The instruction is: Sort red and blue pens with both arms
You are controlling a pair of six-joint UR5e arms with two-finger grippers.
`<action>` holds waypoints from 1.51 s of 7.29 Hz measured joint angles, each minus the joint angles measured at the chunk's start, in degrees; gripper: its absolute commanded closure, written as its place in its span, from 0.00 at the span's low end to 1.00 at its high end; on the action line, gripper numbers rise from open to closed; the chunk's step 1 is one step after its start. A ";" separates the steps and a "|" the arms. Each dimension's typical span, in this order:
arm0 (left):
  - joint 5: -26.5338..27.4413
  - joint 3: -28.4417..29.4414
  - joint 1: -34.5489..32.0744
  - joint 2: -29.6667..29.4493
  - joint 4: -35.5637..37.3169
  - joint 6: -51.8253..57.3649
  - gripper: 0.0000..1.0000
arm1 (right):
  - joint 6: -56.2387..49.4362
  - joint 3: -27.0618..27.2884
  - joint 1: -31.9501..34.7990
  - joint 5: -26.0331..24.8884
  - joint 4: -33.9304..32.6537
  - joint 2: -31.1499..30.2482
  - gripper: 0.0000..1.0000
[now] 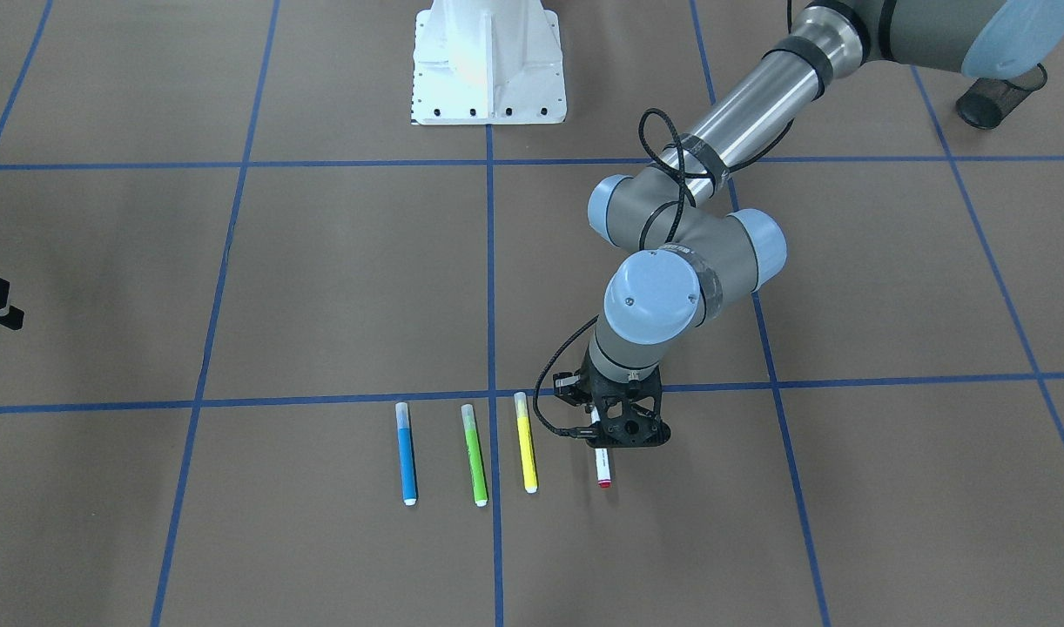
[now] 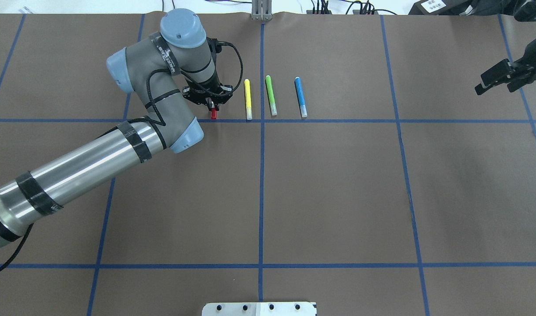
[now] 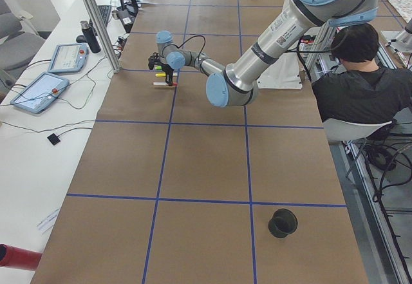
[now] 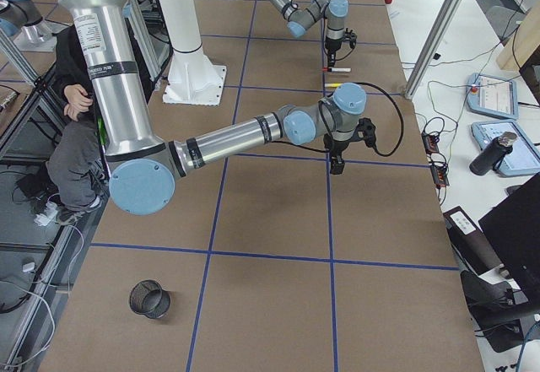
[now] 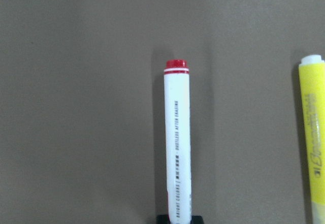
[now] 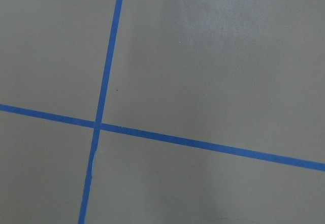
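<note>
The red pen point(image 5: 176, 142), white-barrelled with a red end, lies at table level at the end of a row of markers. My left gripper point(image 2: 211, 104) is down over it and shut on its barrel. The red cap point(image 2: 213, 115) pokes out toward the robot, and the tip end point(image 1: 603, 475) shows in the front view. The blue pen point(image 2: 300, 97) lies at the other end of the row point(image 1: 406, 453), untouched. My right gripper point(image 2: 498, 82) hovers open and holds nothing, far off at the table's right side. Its wrist view shows only paper and blue tape.
A yellow marker point(image 2: 248, 99) and a green marker point(image 2: 271, 95) lie between the two pens. Black mesh cups stand at both table ends point(image 3: 282, 223) point(image 4: 150, 299). The white pedestal point(image 1: 488, 65) sits at the robot's side. A seated person point(image 3: 360, 84) is beside the table.
</note>
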 measured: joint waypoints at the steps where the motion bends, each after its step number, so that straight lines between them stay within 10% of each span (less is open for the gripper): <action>1: -0.18 -0.84 -1.27 0.05 2.12 -0.31 1.00 | 1.38 -0.63 -0.27 -0.11 -0.06 1.85 0.00; 11: -8.05 -15.35 -15.23 9.99 13.99 1.66 1.00 | 34.11 -27.32 -24.64 -19.39 8.59 32.72 0.01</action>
